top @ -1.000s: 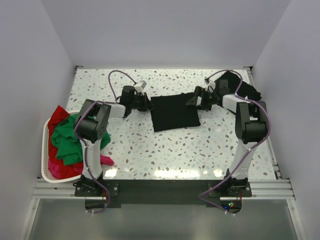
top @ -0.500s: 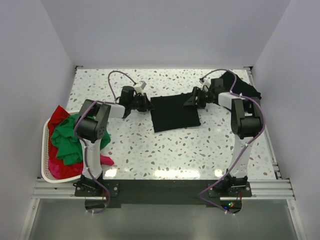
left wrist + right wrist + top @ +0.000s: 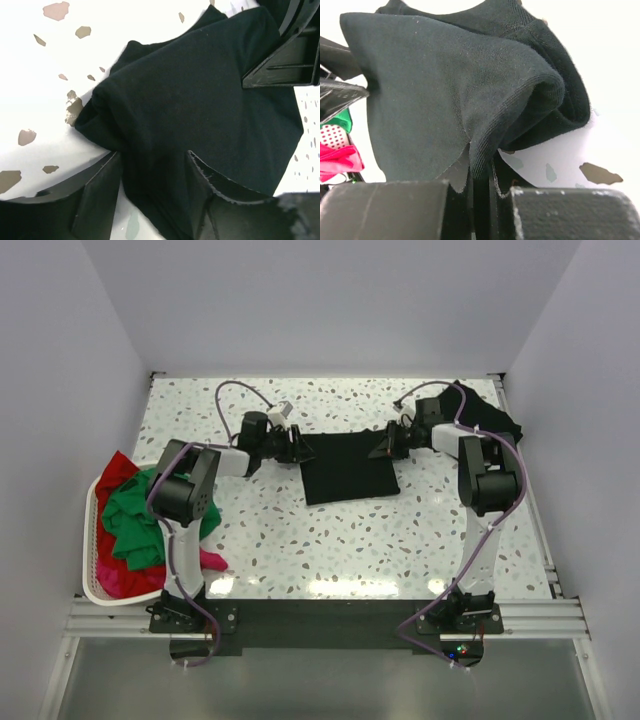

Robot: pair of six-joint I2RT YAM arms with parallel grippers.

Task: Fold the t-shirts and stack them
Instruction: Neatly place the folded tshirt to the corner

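Right wrist: fingers (image 3: 385, 210) pinch black t-shirt (image 3: 445, 90) edge

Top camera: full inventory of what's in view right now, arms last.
Folded black cloth t-shirt: one, table centre, between the grippers.
Crumpled black cloth pile: count unclear, far right corner.
White plastic basket: one, left edge.
Green t-shirt: one seen, topmost in basket.
Red t-shirt: one seen, basket's far end.
Magenta t-shirt: one seen, spilling from basket onto table.
Speckled white table: one, under everything.
Left gripper: open around folded shirt's left edge.
Right gripper: shut on its right edge.
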